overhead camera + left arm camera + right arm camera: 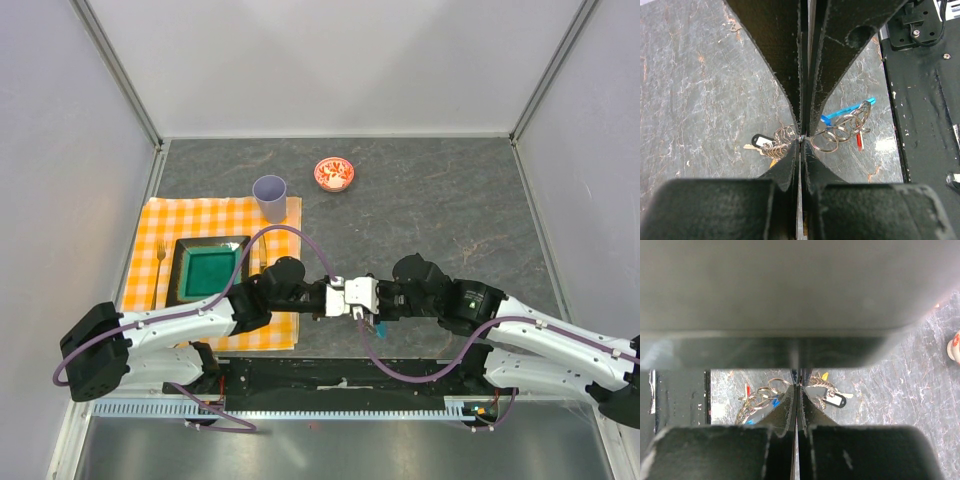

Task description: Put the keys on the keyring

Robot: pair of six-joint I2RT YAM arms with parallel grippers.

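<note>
Left pincer (pixel 801 146) and right pincer (pixel 797 388) both clamp shut on the keyring (pixel 832 138), seemingly light, limp and slippery, best gripped by one stiff ring.

Checked cloth (pixel 175 215) w/ green dish (pixel 208 272) + fork (pixel 160 262), lilac cup (pixel 269 193) at far edge, red/wht bowl (pixel 334 173) nearby.

keyring (pixel 856 120) — linked grey rings, blue fob; keys (pixel 756 142) — black-tagged one end, red other.
</note>
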